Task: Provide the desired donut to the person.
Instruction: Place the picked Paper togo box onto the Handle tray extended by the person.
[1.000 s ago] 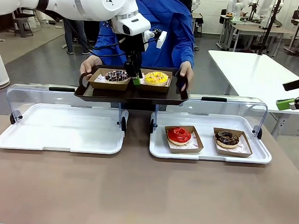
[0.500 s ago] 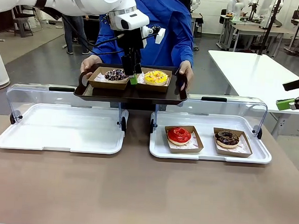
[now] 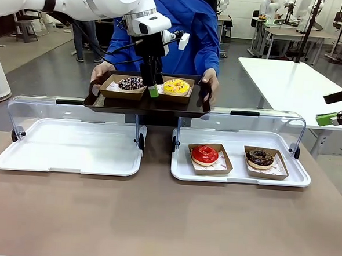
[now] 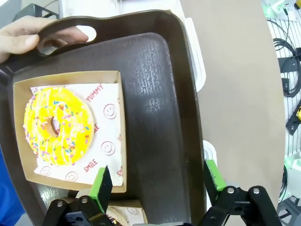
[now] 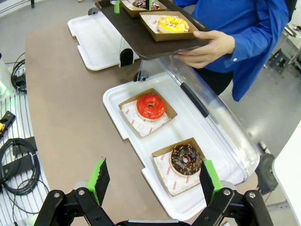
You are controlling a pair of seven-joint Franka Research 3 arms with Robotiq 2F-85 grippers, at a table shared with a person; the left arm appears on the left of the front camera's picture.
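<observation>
I should lift my left end effector (image 3: 154, 87) straight up, away from the dark tray (image 3: 146, 105) the person (image 3: 188, 30) holds (no sideways drift, or I nudge the cardboard). It is released, jaws wide, holding nothing. The yellow donut (image 4: 59, 125) sits in its box on the tray, just beside my fingers.
</observation>
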